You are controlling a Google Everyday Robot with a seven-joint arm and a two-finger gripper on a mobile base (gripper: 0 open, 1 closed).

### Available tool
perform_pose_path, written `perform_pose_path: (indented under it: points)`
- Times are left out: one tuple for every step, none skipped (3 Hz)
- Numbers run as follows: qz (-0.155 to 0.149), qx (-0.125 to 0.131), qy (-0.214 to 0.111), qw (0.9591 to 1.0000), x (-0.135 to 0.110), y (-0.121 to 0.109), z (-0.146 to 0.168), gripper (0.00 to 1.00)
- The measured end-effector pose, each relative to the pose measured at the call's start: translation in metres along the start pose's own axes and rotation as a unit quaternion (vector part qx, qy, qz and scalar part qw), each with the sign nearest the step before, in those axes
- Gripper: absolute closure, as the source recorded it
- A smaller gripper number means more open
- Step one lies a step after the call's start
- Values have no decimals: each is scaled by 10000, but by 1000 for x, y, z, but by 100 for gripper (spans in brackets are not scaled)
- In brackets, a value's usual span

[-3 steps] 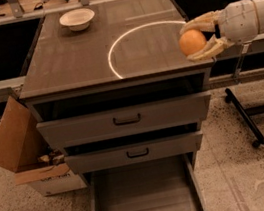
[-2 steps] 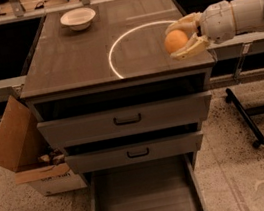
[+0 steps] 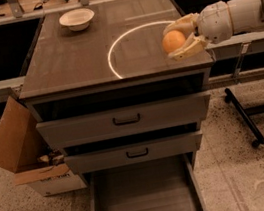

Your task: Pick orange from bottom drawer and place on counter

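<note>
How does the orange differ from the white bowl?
The orange is orange and ball-shaped; the white bowl is pale and hollow. The orange looks smaller than the bowl. The orange is gripped in the claw at the counter's front right; the bowl sits free at back left. Both are round.

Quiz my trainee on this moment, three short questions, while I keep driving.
1. True or false: the orange lies in the open bottom drawer.
2. The gripper, over the right front of the counter, is shut on: A) a drawer handle B) the orange C) a box.
3. Name the dish at the counter's far left.
Key: 1 false; 2 B; 3 the white bowl.
</note>
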State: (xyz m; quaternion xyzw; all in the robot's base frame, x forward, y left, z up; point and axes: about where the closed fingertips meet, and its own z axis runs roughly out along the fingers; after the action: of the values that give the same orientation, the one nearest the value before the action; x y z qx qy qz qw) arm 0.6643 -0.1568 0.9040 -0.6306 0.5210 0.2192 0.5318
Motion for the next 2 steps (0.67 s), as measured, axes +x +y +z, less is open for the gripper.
perform_pose_path:
  points:
    - [257, 22, 113, 9996, 3, -8, 14, 100]
    - [689, -58, 315, 9971, 8, -23, 36, 100]
